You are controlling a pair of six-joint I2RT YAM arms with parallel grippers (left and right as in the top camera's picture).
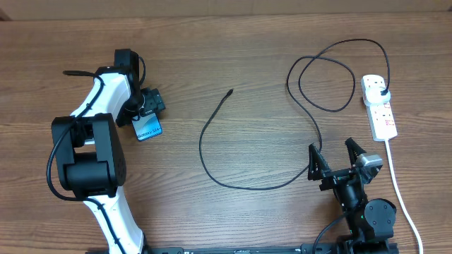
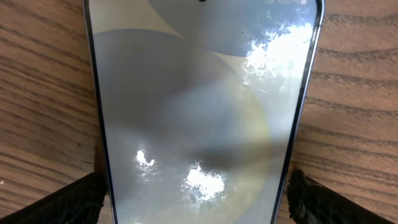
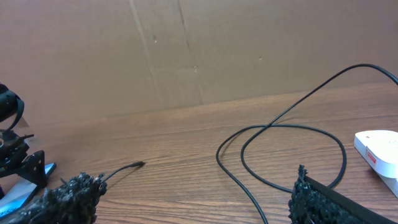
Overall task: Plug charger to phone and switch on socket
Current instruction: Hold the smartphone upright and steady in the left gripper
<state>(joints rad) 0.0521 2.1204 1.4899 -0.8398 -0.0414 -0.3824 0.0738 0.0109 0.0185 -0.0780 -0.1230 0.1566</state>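
charging job, judged barely begun. left gripper point(image 1: 146, 113): jaws wide, set astride the phone point(image 2: 199, 112), one of its fingers point(image 2: 68, 202) off each long edge; whether they touch the edges cannot be told. the phone lies flat on the table point(image 1: 247, 42), screen up and lit, directly under this gripper, with one end showing past it in the overhead view. right gripper point(image 3: 193, 208): jaws wide and empty, well above the table. charger point(image 1: 201, 144): black cable in loose loops. its tip point(image 1: 230, 92) lies free on the wood between the two grippers, well apart from both and from the phone, and ahead and to one side in the right wrist view. a stretch of cable runs close by one right finger. its plug point(image 1: 382, 92) appears seated in the socket point(image 1: 381, 116), which lies ahead of the right gripper towards its outer side. done: plug in the socket, as far as can be seen. left: pick up the tip, bring it to the phone's port, seat it, press the switch. the switch position cannot be told. writing: white text on the blue screen in the overhead view, too small to read; a scrap of status text at the screen's far corner in the left wrist view, cut off; red marks on the socket, not legible; no brand seen.
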